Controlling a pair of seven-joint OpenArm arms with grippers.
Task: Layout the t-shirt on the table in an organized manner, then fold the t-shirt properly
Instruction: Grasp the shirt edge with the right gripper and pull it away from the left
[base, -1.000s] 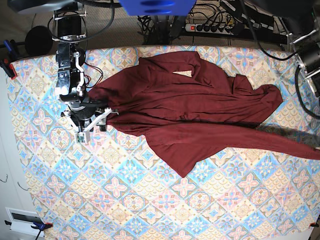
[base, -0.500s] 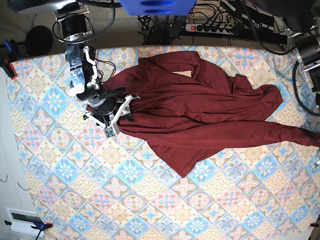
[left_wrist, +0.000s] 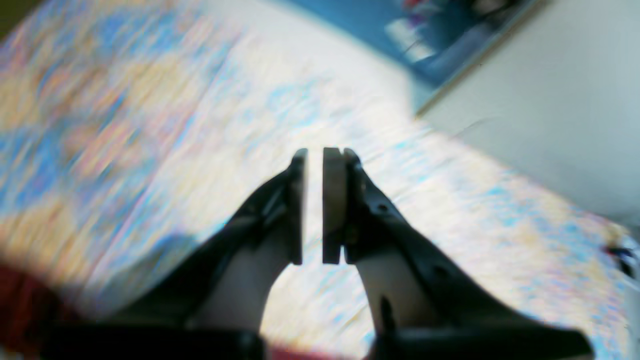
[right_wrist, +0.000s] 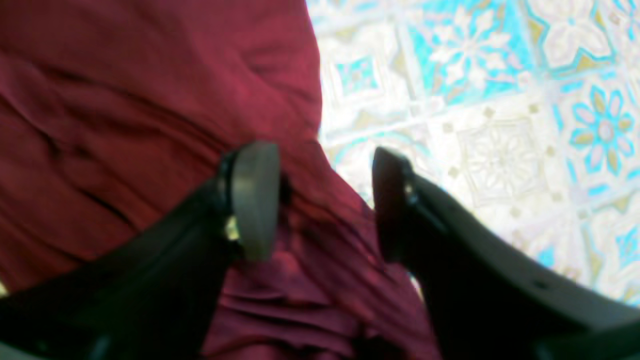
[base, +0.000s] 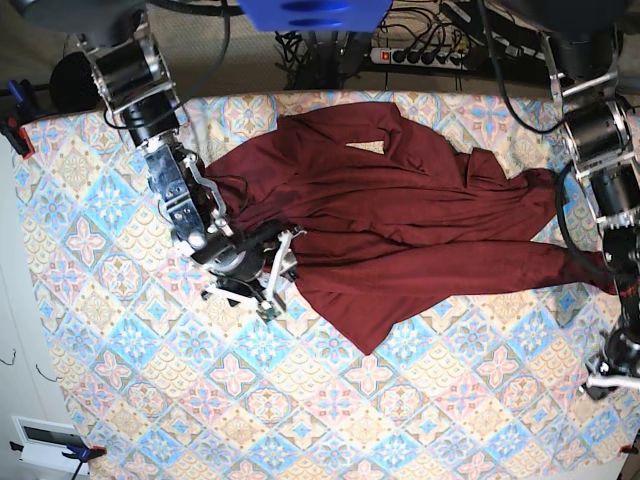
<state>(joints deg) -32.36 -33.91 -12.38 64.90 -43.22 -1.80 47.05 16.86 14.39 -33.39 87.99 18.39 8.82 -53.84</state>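
Right gripper let go at the shirt's edge; left gripper off to the side, nearly shut.

My right gripper (right_wrist: 320, 200) now stands partly open over the edge of the dark maroon long-sleeved knit t-shirt (base: 400, 220), fabric lying loose between the jaws, nothing clamped, so I judge the drag is over and the layout step isn't done: the shirt lies bunched and creased across the near half of the pastel diamond-tiled table (base: 300, 420), one sleeve trailing toward my left side. My left gripper (left_wrist: 314, 205) is nearly together w/ a thin gap, empty, over bare cloth near the table edge. Vs. a sec ago: right arm moved nearer the table's middle, shirt edge pulled along; the long sleeve still stretches out toward the table edge.
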